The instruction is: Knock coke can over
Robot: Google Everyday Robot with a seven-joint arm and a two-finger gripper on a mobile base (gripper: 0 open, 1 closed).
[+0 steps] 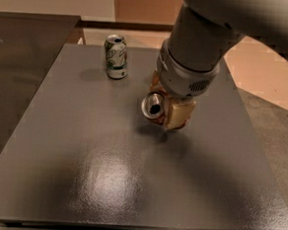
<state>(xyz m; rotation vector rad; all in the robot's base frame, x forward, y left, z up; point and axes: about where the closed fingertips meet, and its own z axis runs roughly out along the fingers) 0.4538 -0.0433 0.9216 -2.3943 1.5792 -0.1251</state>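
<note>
The coke can [155,110] is held above the middle of the dark grey tabletop [95,178], nearer the camera than the green-and-white can [116,56] and off to that can's right as the view shows it, with a stretch of bare surface between the two. It is tipped steeply over rather than upright: its silver top, with the dark opening showing, faces the camera and slightly toward the side where the green-and-white can stands, and only a sliver of its dark red body shows below the rim. The claw [166,107] is right on it. One tan finger [181,115] lies against the side of the coke can away from the green-and-white can, and the other shows as a tan edge behind the can's rim, so the claw is pinching the coke can between them. A soft shadow lies on the tabletop just under the tilted can. The thick grey arm [201,42] comes down to the claw from the upper corner of the view, on the side opposite the green-and-white can. The green-and-white can itself stands upright near the tabletop's far edge, untouched and well apart from the claw.
</note>
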